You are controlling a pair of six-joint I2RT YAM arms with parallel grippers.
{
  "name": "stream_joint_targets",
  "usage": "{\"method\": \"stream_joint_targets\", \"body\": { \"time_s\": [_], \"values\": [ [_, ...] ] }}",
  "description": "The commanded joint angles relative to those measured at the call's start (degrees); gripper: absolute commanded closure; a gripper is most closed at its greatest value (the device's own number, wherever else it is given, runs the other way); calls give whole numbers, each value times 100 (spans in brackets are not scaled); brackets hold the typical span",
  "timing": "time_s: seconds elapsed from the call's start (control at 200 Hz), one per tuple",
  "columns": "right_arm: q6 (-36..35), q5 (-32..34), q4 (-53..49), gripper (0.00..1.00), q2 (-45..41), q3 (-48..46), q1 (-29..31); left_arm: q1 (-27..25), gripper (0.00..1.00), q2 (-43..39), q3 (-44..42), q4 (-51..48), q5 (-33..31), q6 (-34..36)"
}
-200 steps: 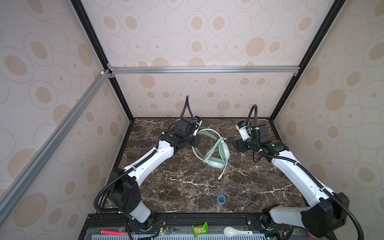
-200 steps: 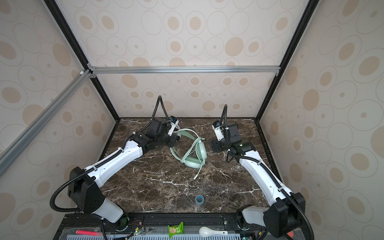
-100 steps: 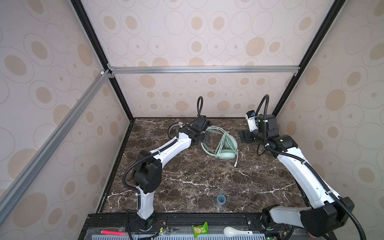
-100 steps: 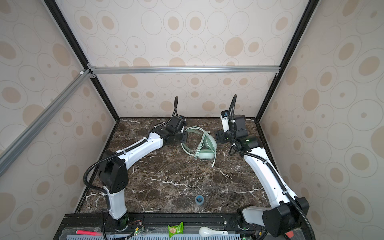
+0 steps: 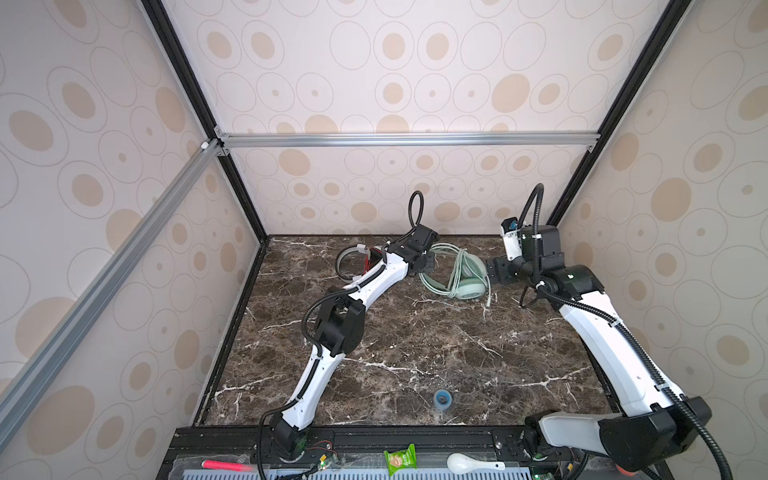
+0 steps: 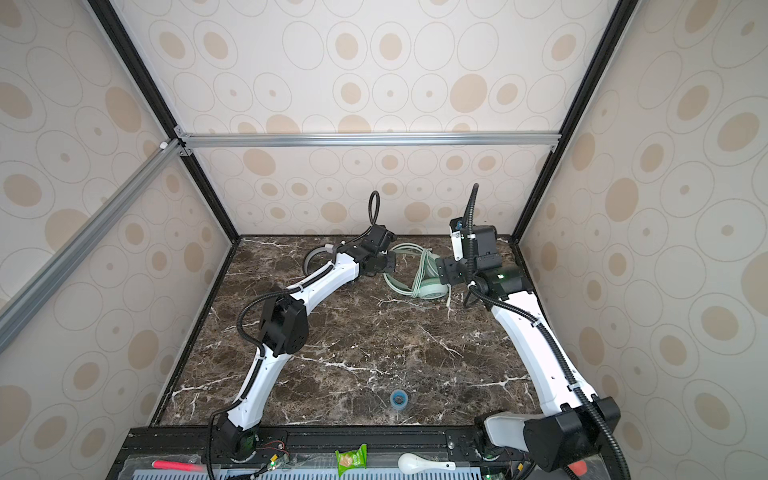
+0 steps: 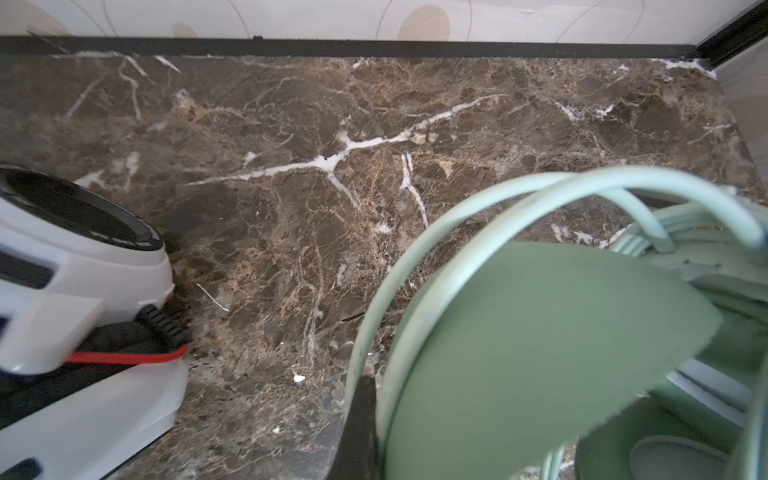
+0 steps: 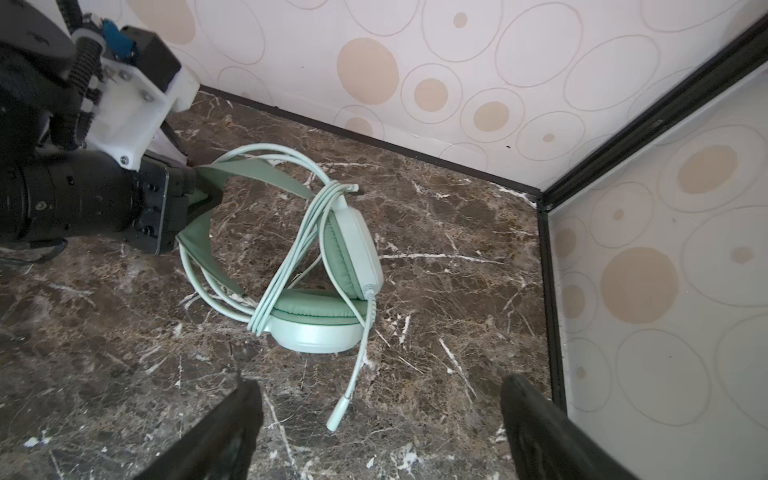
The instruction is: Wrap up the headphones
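The white headphones [image 7: 95, 266] lay on the table [image 5: 415, 353] close to the left gripper [image 8: 203, 187], on the side away from the other arm, and were not in its grip. The left gripper was shut tight on the band of the green headphones [image 8: 353, 245]. These lay between the two grippers, with the cord [image 8: 291, 249] looped around them. The plug [image 8: 336, 415] lay loose in front of the right gripper [image 8: 380, 386]. Its jaws were wide apart and held nothing.

On table [image 5: 415, 353], first headphone pair [image 5: 465, 282] sits at 12 o'clock, second headphone pair [image 5: 351, 259] at its 9 o'clock, small roll [image 5: 441, 399] at 6 o'clock.
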Motion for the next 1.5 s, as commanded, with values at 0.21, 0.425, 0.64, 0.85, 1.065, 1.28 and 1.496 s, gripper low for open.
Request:
{"method": "stream_joint_targets", "body": {
  "time_s": [0.21,0.425,0.64,0.85,1.065,1.28,1.496],
  "values": [
    [-105,181,-162,7,-110,244,-57,295,98,-30,-350,733,382,-635],
    [41,52,-136,7,-78,149,-57,375,94,113,-440,841,547,-818],
    [22,21,-94,7,-65,165,-57,393,83,314,-438,1059,680,-1092],
    [43,36,-29,8,-121,104,-57,410,78,327,-664,1166,663,-1277],
    [67,36,65,8,-269,-108,-57,408,63,300,-625,1135,646,-1233],
    [149,2,263,8,-443,-380,-57,409,48,100,-663,1096,690,-1103],
    [412,-79,300,8,-627,-651,-58,380,36,-143,-321,753,856,-831]
  ]
}}
